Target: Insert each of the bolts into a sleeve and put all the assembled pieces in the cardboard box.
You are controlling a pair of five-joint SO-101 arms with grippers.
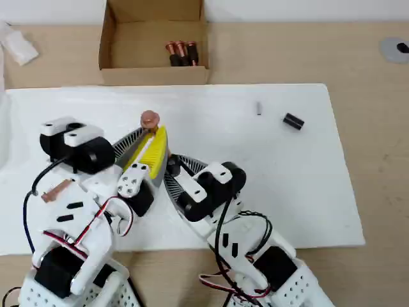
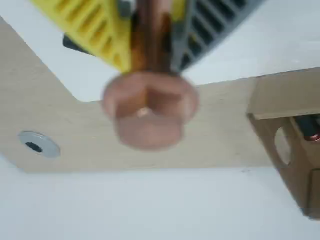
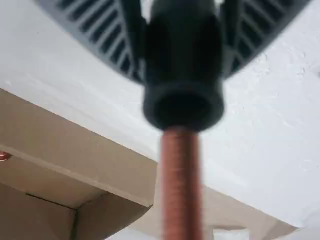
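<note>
My left gripper (image 1: 153, 132) has a yellow and a grey finger and is shut on a copper bolt (image 1: 149, 119). The bolt's flanged head (image 2: 149, 107) sticks out past the fingertips in the left wrist view. My right gripper (image 1: 171, 164) sits just beside it, shut on a black sleeve (image 3: 183, 75). The bolt's threaded shaft (image 3: 179, 180) runs out of the sleeve's open end. The cardboard box (image 1: 153, 75) stands at the table's far side and holds several assembled pieces (image 1: 182, 52). Both grippers hover over the white mat (image 1: 255, 179), short of the box.
A loose black sleeve (image 1: 293, 121) and a small grey pin (image 1: 259, 108) lie on the mat to the right. A copper piece (image 1: 56, 190) lies by the left arm. A round grey disc (image 1: 393, 49) sits on the wooden table at the far right.
</note>
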